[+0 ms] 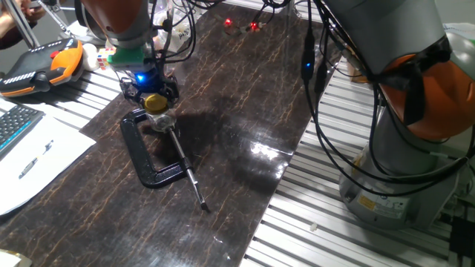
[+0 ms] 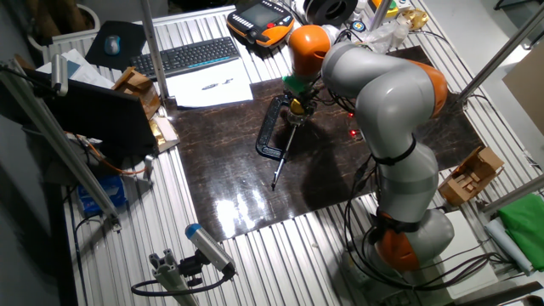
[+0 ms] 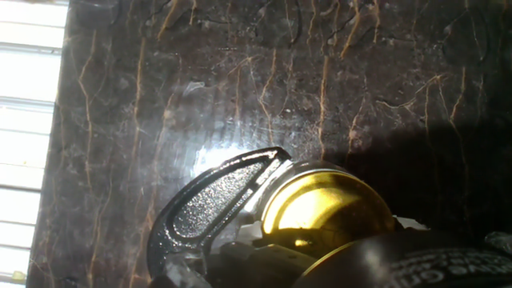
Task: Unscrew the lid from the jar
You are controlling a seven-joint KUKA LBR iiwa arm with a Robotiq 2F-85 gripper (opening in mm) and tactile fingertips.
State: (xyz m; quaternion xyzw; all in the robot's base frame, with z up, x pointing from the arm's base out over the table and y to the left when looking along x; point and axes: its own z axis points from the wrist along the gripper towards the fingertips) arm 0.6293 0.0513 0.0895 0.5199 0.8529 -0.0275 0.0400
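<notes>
The gold-yellow lid (image 1: 155,101) sits on top of the small clear glass jar (image 1: 161,119), which stands in the mouth of a black C-clamp (image 1: 145,159). My gripper (image 1: 151,95) is right over the jar, its jaws closed against the rim of the lid. In the hand view the lid (image 3: 324,212) fills the lower middle, with the clamp's jaw (image 3: 216,204) to its left and one dark finger (image 3: 416,260) overlapping its lower right edge. The glass is mostly hidden under the lid. In the other fixed view the gripper (image 2: 297,104) stands over the clamp (image 2: 270,136).
The clamp's long screw rod (image 1: 189,174) points toward the front of the dark marbled mat (image 1: 245,111). A keyboard and papers (image 1: 30,148) lie to the left, and an orange teach pendant (image 1: 44,63) at the back left. Cables hang at the right.
</notes>
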